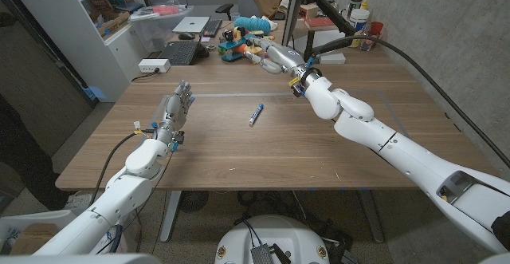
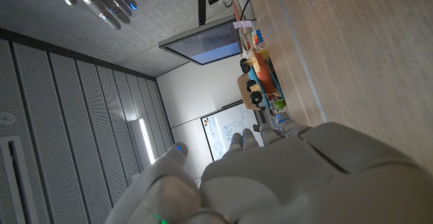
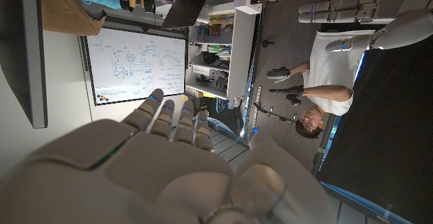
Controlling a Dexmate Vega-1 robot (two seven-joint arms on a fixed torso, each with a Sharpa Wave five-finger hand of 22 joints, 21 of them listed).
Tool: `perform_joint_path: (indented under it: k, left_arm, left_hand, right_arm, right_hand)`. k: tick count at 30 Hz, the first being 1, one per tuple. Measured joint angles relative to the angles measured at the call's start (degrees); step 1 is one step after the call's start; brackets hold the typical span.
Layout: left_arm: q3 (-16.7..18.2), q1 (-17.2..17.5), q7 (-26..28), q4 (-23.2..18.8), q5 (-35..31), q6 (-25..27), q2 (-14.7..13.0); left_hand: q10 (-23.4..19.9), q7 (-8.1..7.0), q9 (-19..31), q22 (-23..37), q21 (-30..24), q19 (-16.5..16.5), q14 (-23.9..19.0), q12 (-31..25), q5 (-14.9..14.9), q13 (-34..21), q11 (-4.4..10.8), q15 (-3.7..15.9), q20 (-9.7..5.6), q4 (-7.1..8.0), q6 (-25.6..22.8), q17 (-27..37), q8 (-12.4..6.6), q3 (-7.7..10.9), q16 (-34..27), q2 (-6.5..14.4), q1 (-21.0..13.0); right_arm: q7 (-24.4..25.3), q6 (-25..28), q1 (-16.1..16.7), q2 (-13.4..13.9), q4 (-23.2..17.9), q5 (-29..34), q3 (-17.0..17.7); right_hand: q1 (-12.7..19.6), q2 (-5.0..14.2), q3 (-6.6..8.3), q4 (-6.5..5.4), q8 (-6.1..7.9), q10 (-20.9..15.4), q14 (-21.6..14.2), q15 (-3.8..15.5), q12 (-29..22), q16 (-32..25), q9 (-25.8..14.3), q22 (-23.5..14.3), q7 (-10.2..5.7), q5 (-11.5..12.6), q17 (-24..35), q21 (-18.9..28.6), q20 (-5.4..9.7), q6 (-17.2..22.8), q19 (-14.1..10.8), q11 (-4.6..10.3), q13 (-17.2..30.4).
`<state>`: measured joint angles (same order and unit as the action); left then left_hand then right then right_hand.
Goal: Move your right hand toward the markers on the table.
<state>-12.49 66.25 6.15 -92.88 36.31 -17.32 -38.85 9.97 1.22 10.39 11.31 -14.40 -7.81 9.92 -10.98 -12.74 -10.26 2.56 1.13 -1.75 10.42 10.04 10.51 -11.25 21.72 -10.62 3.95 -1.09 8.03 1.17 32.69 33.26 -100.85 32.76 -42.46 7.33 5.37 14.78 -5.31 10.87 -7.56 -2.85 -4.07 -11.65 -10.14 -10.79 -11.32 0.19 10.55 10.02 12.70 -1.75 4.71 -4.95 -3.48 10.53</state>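
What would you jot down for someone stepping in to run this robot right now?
Right hand: holds nothing, fingers out, far across the table near the toys, beyond the marker.
Left hand: holds nothing, fingers straight, at the table's left side.
Job's things: one blue marker lies mid-table, apart from both hands.
Done: the right arm is stretched out over the table.
Left: bring the right hand back toward the marker.

Whiteboard (image 3: pixel 139 65) handwriting probably too small to read; nothing else legible.
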Motion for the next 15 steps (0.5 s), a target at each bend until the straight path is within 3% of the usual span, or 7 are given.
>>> perform_joint_path:
  k: [15]
  left_arm:
    - [0.24, 0.09, -0.34, -0.11, 0.04, -0.04, -0.36]
  left_hand:
    - [0.0, 0.0, 0.0, 0.0, 0.0, 0.0, 0.0, 0.0, 0.0, 0.0, 0.0, 0.0, 0.0, 0.24, 0.0, 0.0, 0.0, -0.24, 0.0, 0.0, 0.0]
  right_arm:
    - [-1.05, 1.5, -1.01, -0.74, 1.82, 2.38, -1.52]
  right_hand:
    - [-0.22, -0.22, -0.23, -0.23, 0.0, 0.0, 0.3, 0.3, 0.0, 0.0, 0.01, 0.0, 0.01, 0.0, -0.01, 0.0, 0.0, 0.0, 0.0, 0.0, 0.0]
